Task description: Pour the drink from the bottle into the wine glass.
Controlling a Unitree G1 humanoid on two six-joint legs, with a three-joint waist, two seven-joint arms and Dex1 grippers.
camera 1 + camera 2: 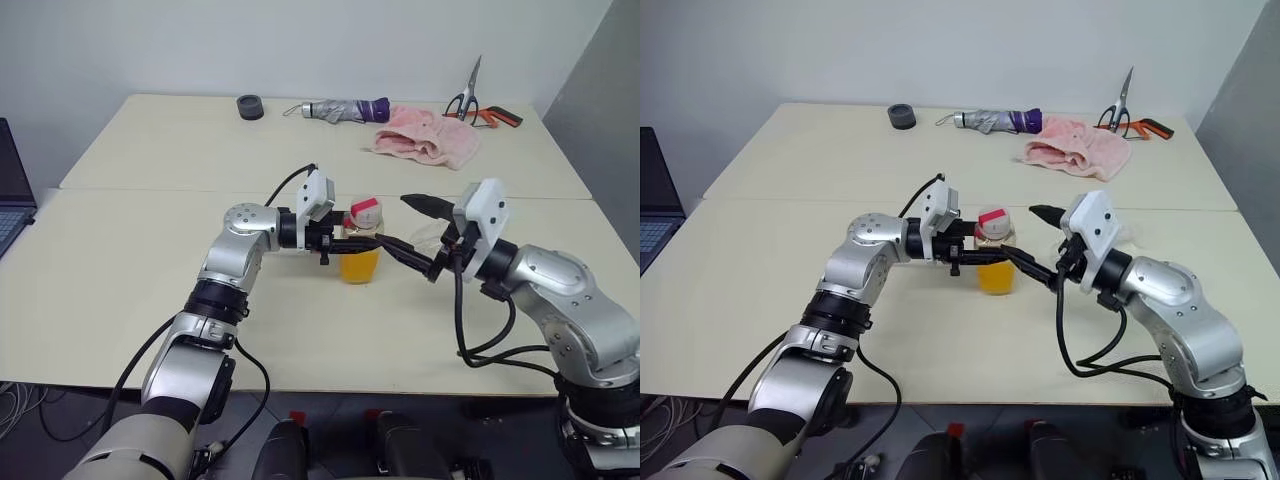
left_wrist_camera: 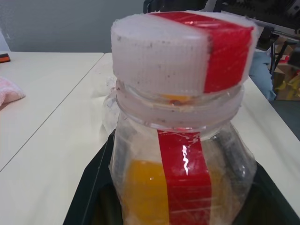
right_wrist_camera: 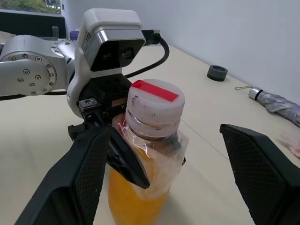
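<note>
Both arms are chunky brushed-silver shells with black joints, loose black cables looping off them, white camera boxes on the wrists, black textured fingers (image 3: 79,178).

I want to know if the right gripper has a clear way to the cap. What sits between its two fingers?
Nothing yet; the bottle with its cap is just ahead of the open right gripper fingers, touching neither, as the right wrist view shows; the left gripper holds it.

Glossy clear plastic bottle (image 2: 183,183), ribbed cap (image 2: 180,49), matt table (image 1: 120,290), perhaps terry-cloth pink towel (image 1: 425,135)
</note>
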